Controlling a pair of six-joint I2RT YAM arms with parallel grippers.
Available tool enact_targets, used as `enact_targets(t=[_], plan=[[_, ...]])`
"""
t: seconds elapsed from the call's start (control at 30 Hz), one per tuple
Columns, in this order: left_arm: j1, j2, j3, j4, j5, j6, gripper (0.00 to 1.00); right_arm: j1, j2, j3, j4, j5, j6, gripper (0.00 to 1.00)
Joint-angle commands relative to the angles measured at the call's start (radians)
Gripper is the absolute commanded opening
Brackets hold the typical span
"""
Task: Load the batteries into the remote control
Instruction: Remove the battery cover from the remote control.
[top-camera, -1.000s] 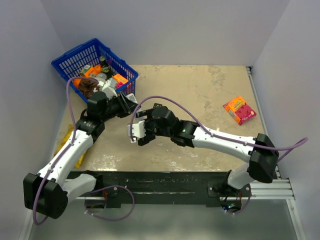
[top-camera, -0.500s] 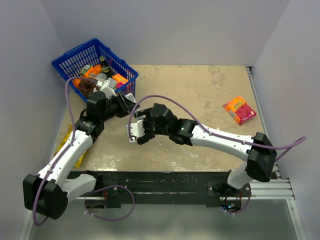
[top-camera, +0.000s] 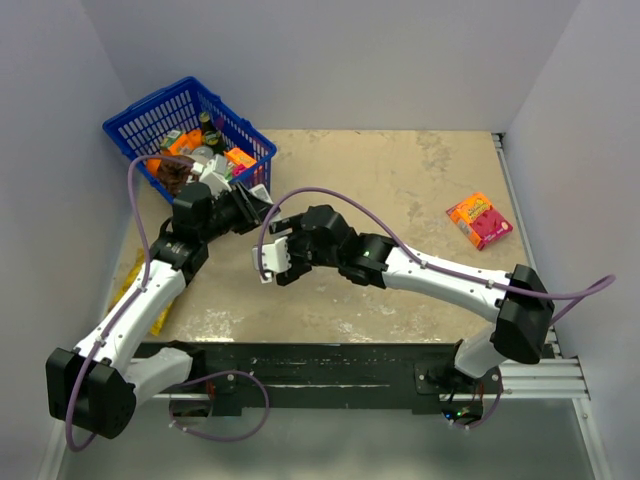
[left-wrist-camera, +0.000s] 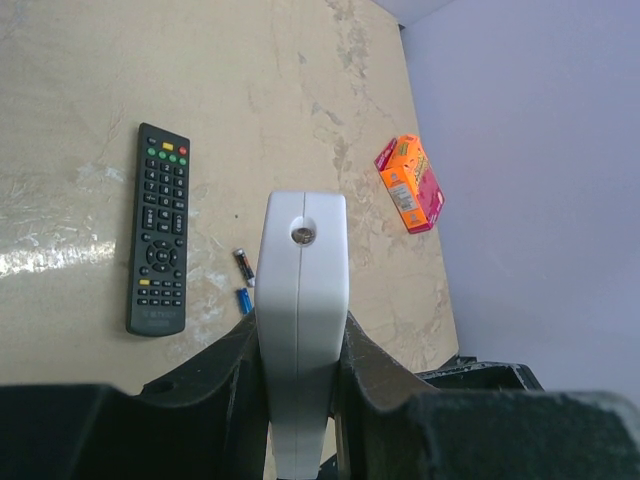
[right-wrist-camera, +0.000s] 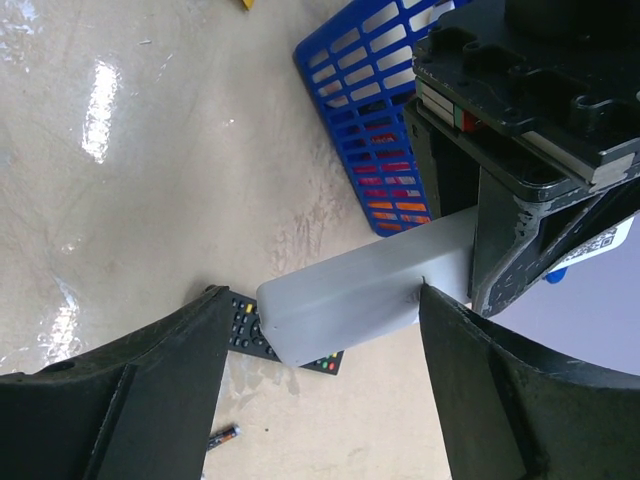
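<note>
My left gripper (left-wrist-camera: 298, 320) is shut on the white remote control (left-wrist-camera: 300, 290), holding it edge-on above the table. In the right wrist view the remote control (right-wrist-camera: 360, 290) sticks out from that gripper. My right gripper (right-wrist-camera: 320, 300) is open, with the remote's free end between its fingers. The left finger stands apart from the remote and the other is close against its edge. In the top view the two grippers, left (top-camera: 250, 208) and right (top-camera: 278, 255), meet at the table's left middle. Two batteries lie on the table below, one dark (left-wrist-camera: 243, 265) and one blue (left-wrist-camera: 243, 300). One battery (right-wrist-camera: 222, 435) also shows in the right wrist view.
A long black remote (left-wrist-camera: 160, 230) lies beside the batteries. A blue basket (top-camera: 150, 115) full of items stands at the back left. An orange-pink packet (top-camera: 479, 220) lies at the right. Something yellow (top-camera: 135, 275) lies along the left edge.
My right gripper has stayed in place and its fingers have narrowed a little. The left gripper keeps its grip and has hardly moved.
</note>
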Motion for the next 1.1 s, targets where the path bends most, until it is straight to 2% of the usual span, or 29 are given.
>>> enact_targets(t=[0.0,0.6,0.9,1.07], plan=[[-0.053,-0.051,0.08,0.287,0.27,-0.156,0.0,0.026,0.08,-0.046,-0.169,-0.162,0.022,0.76],[-0.048,-0.034,0.114,0.264,0.255,-0.124,0.0,0.069,0.079,-0.07,-0.229,-0.159,0.041,0.7],[-0.047,-0.043,0.097,0.244,0.227,-0.095,0.0,0.063,0.04,-0.069,-0.155,-0.116,0.078,0.71],[-0.047,-0.071,0.034,0.273,0.18,-0.098,0.0,0.049,0.034,-0.049,-0.1,-0.099,0.115,0.73]])
